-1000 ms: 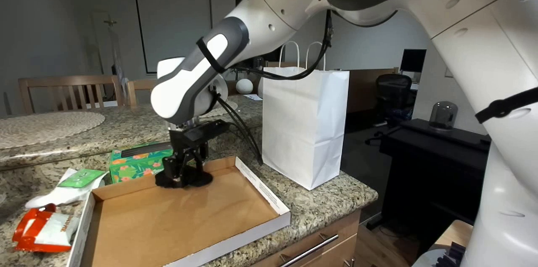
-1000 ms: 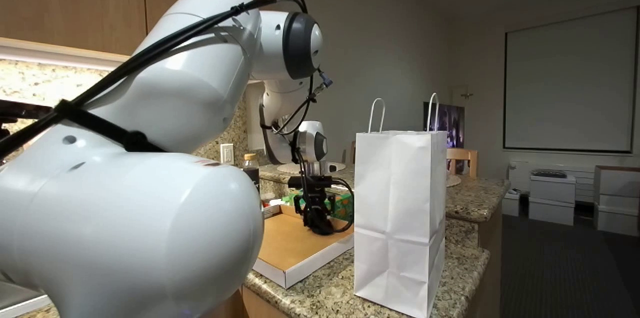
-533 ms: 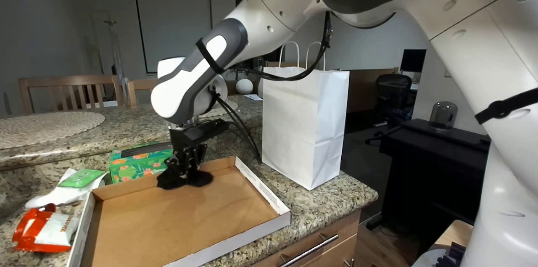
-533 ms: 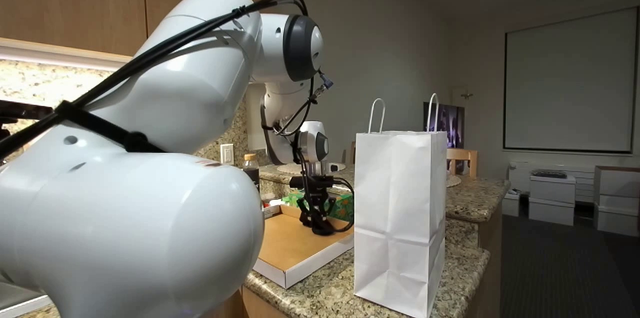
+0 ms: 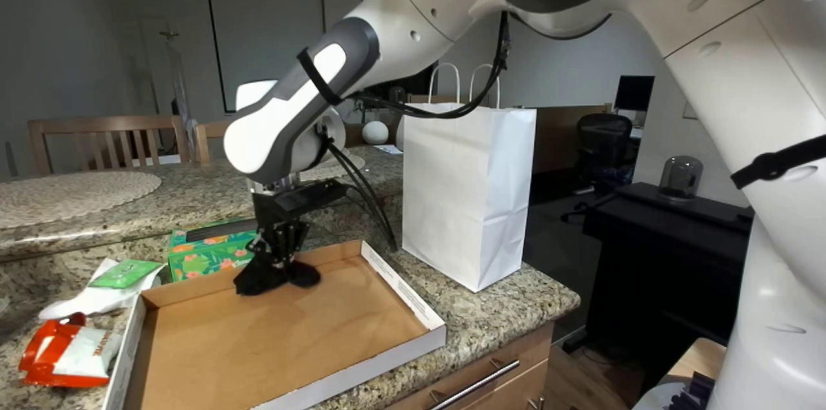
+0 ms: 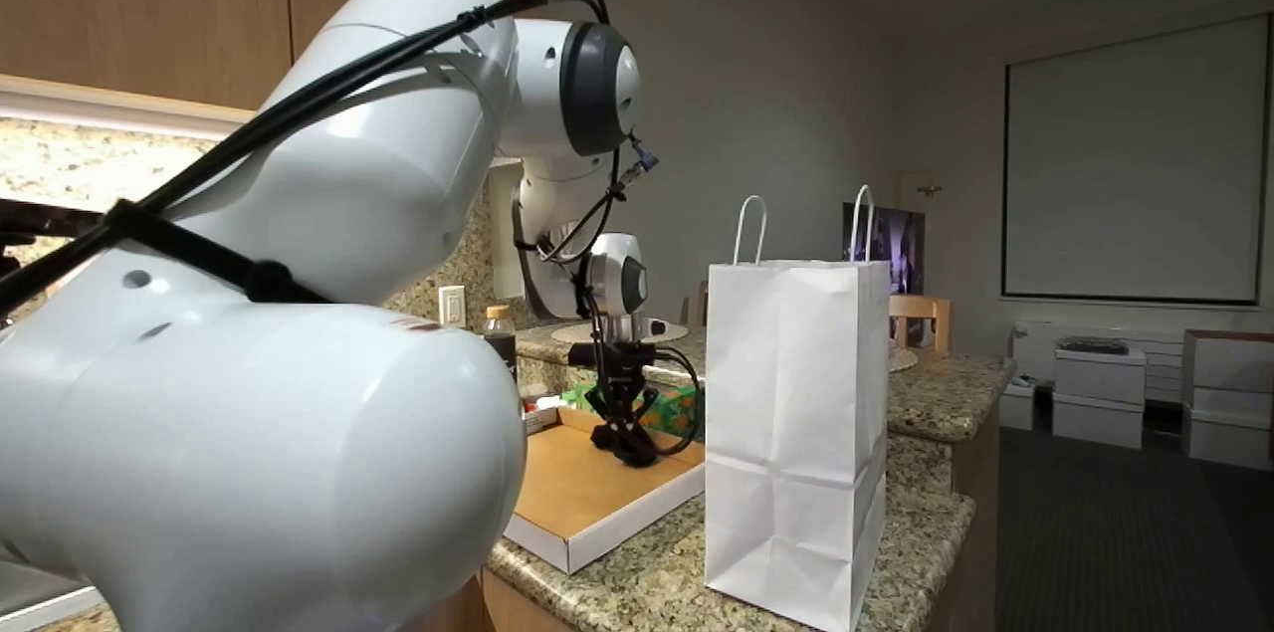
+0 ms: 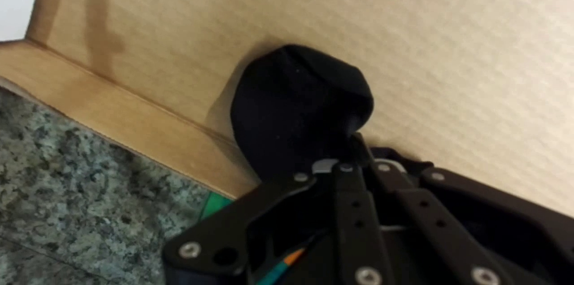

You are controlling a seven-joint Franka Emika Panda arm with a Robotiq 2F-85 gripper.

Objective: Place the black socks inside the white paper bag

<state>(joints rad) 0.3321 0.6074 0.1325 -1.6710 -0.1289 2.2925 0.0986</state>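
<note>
A: What was the pincer (image 5: 282, 264) doing?
B: In an exterior view it pointed down, clamped on the black socks (image 5: 258, 277), inside the far side of the cardboard tray (image 5: 284, 345). The white paper bag (image 5: 448, 194) stood upright on the worktop (image 5: 516, 300), right of the pincer as seen there, apart from it. A flowered green box (image 5: 210, 255) sat just behind the pincer; a red-and-white packet (image 5: 72, 355) lay off to its left.
A: Second angle on that?
B: In an exterior view a dark bottle (image 6: 502, 345) showed left of the pincer. Bag was in front and right of it. Socks were hard to separate from the pincer.
A: Wrist view?
B: Fingers (image 7: 352, 186) were together on the socks. A fold stuck out ahead of the tips, a scrap on the other side. Sock count unclear. The tray's wall ran close by.
</note>
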